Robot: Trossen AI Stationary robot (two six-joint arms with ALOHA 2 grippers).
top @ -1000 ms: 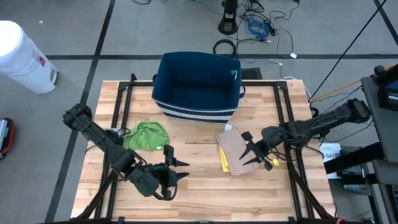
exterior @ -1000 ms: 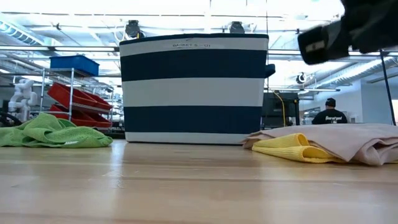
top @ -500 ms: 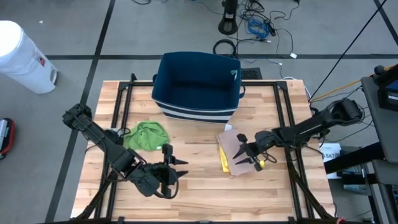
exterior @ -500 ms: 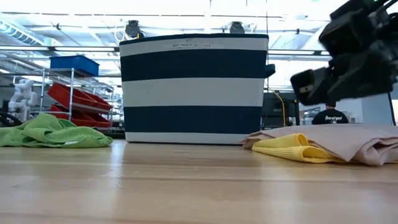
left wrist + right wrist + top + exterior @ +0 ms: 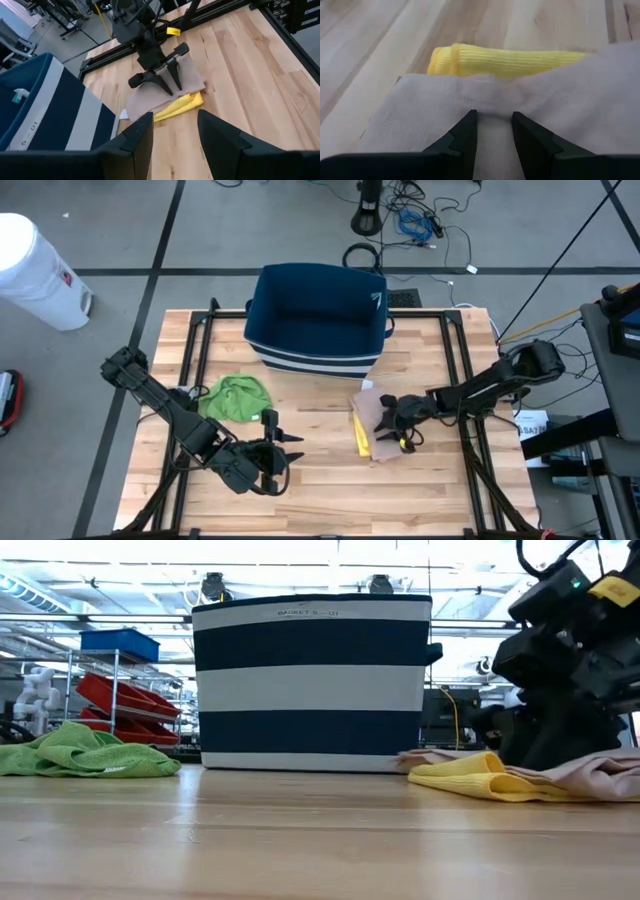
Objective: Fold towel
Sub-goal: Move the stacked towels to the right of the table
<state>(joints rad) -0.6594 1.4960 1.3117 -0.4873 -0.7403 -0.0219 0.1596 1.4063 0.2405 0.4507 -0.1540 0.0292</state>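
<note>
Right claw [image 5: 388, 423] now down on beige towel [image 5: 372, 412].

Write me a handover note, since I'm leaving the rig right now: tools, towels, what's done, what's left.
Right tool: open, fingers pressed down on the beige towel, nothing pinched yet.
Left tool: open, empty, waiting over bare wood at the table's front left.
Beige towel lies folded on top of the yellow towel, right of centre, in front of the striped bin.
Green towel is crumpled on the left, untouched.
Done: beige and yellow look folded and stacked.
Left: fold the green towel.
</note>
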